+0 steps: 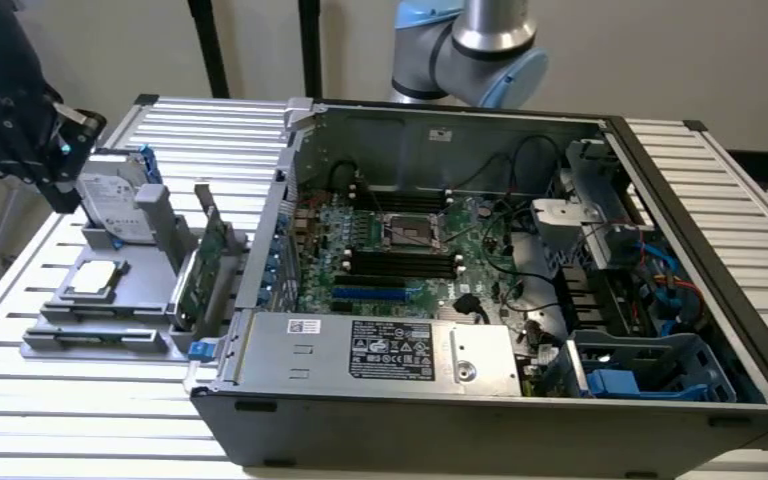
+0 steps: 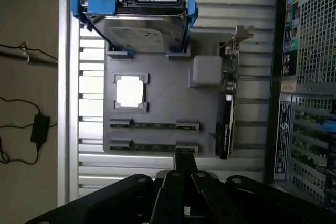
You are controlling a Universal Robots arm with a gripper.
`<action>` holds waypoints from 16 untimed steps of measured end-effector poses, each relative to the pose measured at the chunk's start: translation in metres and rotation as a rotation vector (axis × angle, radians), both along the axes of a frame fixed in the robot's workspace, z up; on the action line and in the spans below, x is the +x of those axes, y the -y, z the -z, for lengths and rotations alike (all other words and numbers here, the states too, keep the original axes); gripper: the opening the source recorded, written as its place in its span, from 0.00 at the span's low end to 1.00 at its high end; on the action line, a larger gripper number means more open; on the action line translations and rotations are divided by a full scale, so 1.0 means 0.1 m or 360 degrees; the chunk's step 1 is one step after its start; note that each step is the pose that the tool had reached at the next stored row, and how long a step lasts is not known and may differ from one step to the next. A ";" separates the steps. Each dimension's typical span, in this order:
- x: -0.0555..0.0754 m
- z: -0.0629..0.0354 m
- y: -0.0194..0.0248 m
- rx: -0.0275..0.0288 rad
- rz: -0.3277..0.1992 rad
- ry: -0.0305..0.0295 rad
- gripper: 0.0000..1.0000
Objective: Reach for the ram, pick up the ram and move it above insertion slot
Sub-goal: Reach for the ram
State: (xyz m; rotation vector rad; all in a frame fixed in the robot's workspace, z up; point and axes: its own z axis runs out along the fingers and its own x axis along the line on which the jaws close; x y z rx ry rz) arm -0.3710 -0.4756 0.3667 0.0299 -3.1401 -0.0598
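I see the ram (image 2: 154,126): a thin green stick, edge-up, seated flat in the grey holder (image 2: 163,103), with a twin stick (image 2: 154,146) just beside it.

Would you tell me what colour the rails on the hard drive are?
Blue rails, clearest in the wrist view.

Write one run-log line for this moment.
stage: reach | gripper: over gray holder | ram: in holder, not gripped
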 end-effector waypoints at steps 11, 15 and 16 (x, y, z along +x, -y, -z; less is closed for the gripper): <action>-0.06 0.089 0.251 -0.00025 -0.0026 0.00000 0.11; -0.06 0.101 0.250 -0.00025 -0.0142 0.00001 0.11; -0.06 0.104 0.250 -0.00026 -0.0170 0.00000 0.11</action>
